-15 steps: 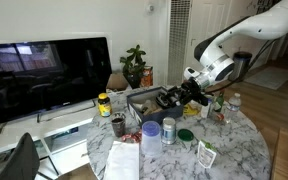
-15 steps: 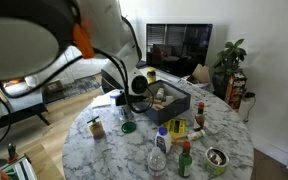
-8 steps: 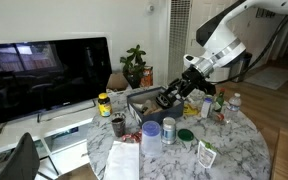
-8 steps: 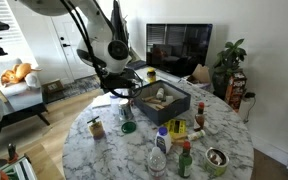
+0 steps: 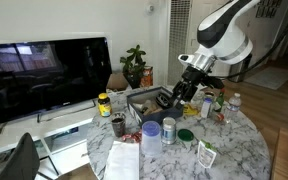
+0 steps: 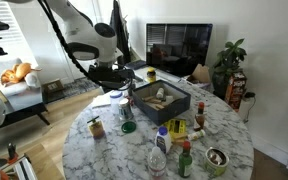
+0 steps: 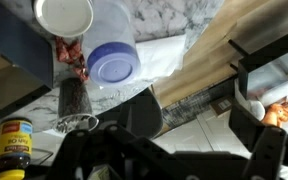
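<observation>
The end effector is held released and empty, raised beside the dark bin, seemingly so that the blue-capped bottle on the table is not struck.

arm arched high, hand spread wide.

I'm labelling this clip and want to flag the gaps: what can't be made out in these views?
1. Exterior view: the inside of the black bin, partly hidden by the open gripper in front of it.
2. Exterior view: the label on the red-capped bottle, too small to read.
3. Wrist view: the yellow-labelled bottle, cut off by the bottom edge; the white cup, cut off by the top edge.
</observation>
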`<state>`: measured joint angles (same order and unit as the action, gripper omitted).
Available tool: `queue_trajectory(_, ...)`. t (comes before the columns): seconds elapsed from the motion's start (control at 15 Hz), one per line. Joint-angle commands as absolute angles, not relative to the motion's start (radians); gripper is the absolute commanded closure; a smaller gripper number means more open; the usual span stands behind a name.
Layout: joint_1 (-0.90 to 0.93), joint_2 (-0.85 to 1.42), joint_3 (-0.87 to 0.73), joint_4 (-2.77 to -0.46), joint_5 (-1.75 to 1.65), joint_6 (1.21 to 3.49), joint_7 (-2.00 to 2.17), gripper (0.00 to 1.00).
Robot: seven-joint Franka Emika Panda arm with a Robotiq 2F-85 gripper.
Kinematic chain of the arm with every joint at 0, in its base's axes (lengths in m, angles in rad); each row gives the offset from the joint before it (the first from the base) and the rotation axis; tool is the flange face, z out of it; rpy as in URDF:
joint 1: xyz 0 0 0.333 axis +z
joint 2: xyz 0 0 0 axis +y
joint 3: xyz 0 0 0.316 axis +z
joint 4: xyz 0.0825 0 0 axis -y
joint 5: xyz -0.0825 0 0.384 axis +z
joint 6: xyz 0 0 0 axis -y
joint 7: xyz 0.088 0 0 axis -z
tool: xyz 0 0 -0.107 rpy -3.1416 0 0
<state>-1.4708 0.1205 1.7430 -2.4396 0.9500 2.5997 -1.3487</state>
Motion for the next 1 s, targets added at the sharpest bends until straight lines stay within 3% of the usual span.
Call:
queue_trajectory(0.0,-1.579,0.035,1.804,-2.417,0.709,2.447,-1.129,0.00)
queue_trajectory(0.13,-1.610,0.032,1.806,-2.397,0.560,2.363,-1.031,0.00)
queue_trajectory(0.2,-1.357,0.138,1.584,-2.428,0.579,2.482,-1.061,0.00)
queue_trajectory(0.93,-1.388,0.131,1.590,-2.415,0.485,2.427,-0.991,0.00)
